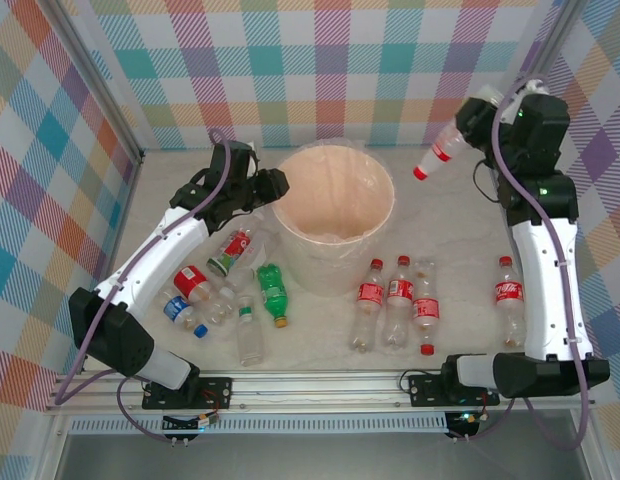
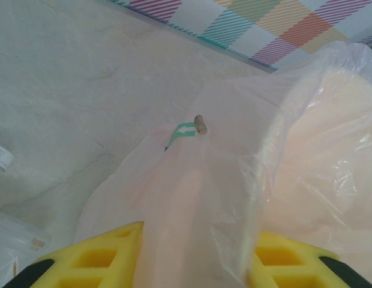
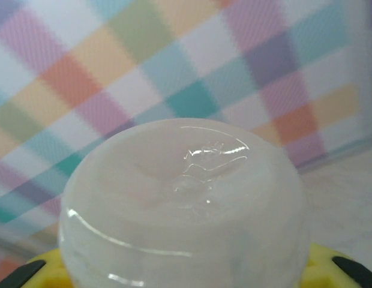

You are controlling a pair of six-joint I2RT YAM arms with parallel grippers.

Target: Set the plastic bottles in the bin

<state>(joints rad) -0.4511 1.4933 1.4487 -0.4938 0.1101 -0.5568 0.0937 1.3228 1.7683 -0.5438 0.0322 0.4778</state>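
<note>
The right gripper point(image 1: 462, 132) is clamped on the raised bottle point(image 1: 440, 152), holding it in the air at about two o'clock from the bin point(image 1: 335, 268) and well apart from it. The bottle is tilted, its red cap point(image 1: 420, 173) pointing down towards seven o'clock. In the right wrist view its rounded, dimpled clear base sits between the yellow fingers point(image 3: 45, 271).

The left gripper point(image 1: 278, 185) is at the bin's rim, at about nine o'clock. In the left wrist view its yellow, ribbed fingers point(image 2: 96, 258) stand on either side of a fold of the thin, crinkled clear liner point(image 2: 192, 198); I cannot tell whether they squeeze the film or only flank it.

The bin is a wide, round, pale peach bucket standing mid-bench, its liner draped over the rim.

The other plastic bottles lie on their sides on the pale, marble-patterned bench point(image 1: 440, 230). At seven to eight o'clock from the bin is a loose cluster: a green bottle point(image 1: 274, 293), a red-and-green-labelled bottle point(image 1: 233, 250), a red-labelled bottle point(image 1: 193, 283), a blue-capped bottle point(image 1: 180, 312) and a clear bottle point(image 1: 249, 335). At five o'clock three red-labelled bottles point(image 1: 399, 295) lie side by side, just beside one another. A single red-labelled bottle point(image 1: 507, 295) lies at four o'clock, near the right arm.

A pastel checked backdrop point(image 1: 320, 60) encloses the bench.
</note>
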